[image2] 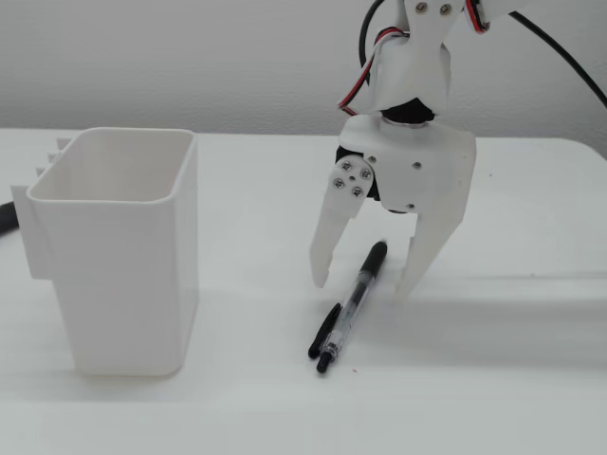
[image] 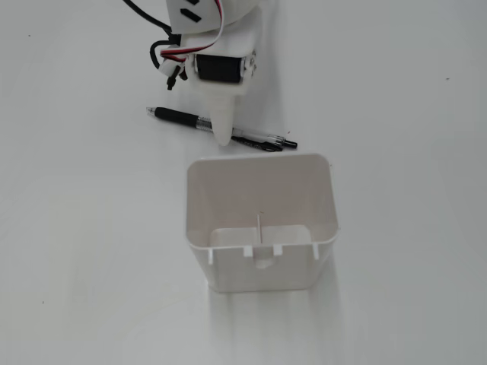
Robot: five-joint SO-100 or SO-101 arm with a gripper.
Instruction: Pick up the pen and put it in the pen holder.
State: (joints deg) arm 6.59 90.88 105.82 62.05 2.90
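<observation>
The white bench [image: 411, 228] fills the fixed view from above, and its back edge shows in the side view, with a wall behind it. The arm [image2: 417, 57] is cut off at the top in both fixed views, so only its lower part with red, white and black wires shows.

The pen holder [image2: 114, 275] is a white, open-topped box with rounded corners. In the fixed view from above [image: 262, 220] it sits near the lower middle, and its inside holds only a thin post. In the side view it stands upright on the left, with some small tabs on its far left side that are hard to make out.

The fingers [image2: 365, 282] are white and spread wide apart, holding nothing. In the side view one tip comes down on each side of the pen. From above [image: 221, 137] only one tip shows clearly, and it covers part of the pen.

The pen [image2: 353, 305] lies flat on the bench, just beside the pen holder but apart from it. It has a black grip, a clear middle and a black clip [image: 255, 143].
</observation>
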